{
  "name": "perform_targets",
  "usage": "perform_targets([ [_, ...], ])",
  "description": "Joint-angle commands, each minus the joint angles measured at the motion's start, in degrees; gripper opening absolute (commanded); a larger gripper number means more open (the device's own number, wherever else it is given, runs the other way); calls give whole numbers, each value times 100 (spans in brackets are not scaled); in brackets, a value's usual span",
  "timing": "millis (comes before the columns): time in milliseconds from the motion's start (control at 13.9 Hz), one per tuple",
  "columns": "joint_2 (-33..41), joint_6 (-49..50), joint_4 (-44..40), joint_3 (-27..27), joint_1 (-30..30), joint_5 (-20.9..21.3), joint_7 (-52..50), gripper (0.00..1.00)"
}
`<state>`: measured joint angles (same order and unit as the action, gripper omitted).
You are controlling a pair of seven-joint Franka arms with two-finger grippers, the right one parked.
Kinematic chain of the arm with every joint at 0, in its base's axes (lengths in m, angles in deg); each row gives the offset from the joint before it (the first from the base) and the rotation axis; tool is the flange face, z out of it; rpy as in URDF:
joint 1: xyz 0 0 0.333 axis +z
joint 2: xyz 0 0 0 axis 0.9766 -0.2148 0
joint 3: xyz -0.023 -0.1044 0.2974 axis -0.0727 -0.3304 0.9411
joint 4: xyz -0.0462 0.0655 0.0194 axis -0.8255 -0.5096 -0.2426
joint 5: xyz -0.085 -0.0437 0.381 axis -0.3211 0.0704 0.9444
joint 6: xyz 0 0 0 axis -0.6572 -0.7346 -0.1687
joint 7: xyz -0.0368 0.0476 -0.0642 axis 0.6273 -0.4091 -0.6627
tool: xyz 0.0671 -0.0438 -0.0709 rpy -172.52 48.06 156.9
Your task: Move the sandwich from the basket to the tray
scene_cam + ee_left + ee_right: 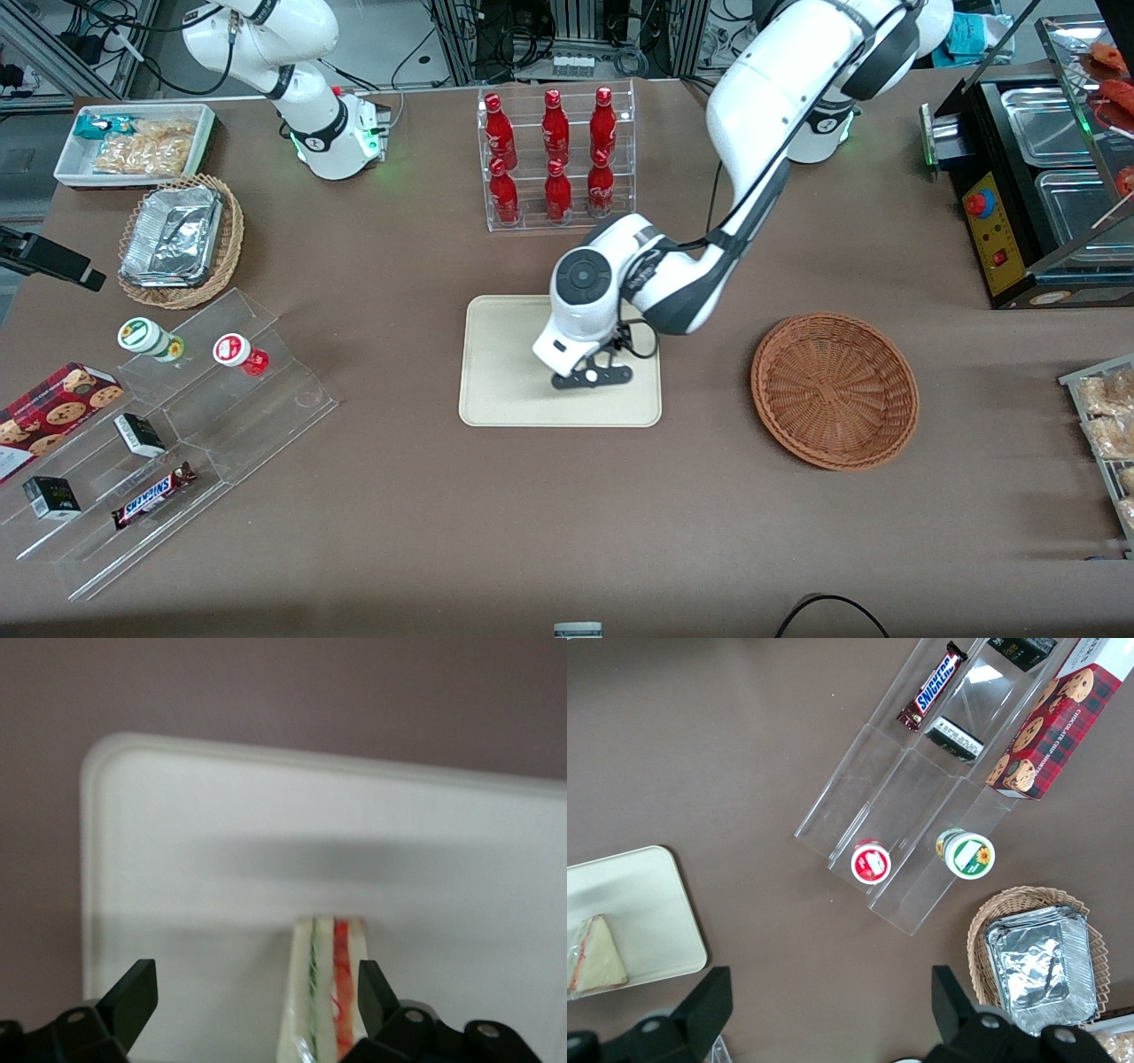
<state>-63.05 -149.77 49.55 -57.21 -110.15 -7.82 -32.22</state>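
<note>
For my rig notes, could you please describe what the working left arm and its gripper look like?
The left arm has glossy white shells with dark grey joint bands, a round dark grey cap near the wrist, and a thin black cable along its side. Its gripper, over the tray, has a white body and black jaws with angular tips, standing open.

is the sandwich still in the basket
No, the basket holds nothing; the sandwich lies on the tray, under the open claw.
</note>
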Motion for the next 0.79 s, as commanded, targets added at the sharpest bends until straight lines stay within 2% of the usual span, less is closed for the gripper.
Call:
perform_targets([
  [0,827,576,140,538,160,-36,-56,100],
  [216,1592,1666,158,540,959,-45,354,100],
  [432,2269,2527,149,540,1900,-457,1968,100],
  [719,2938,3583,96,566,2770,-353,3490,100],
])
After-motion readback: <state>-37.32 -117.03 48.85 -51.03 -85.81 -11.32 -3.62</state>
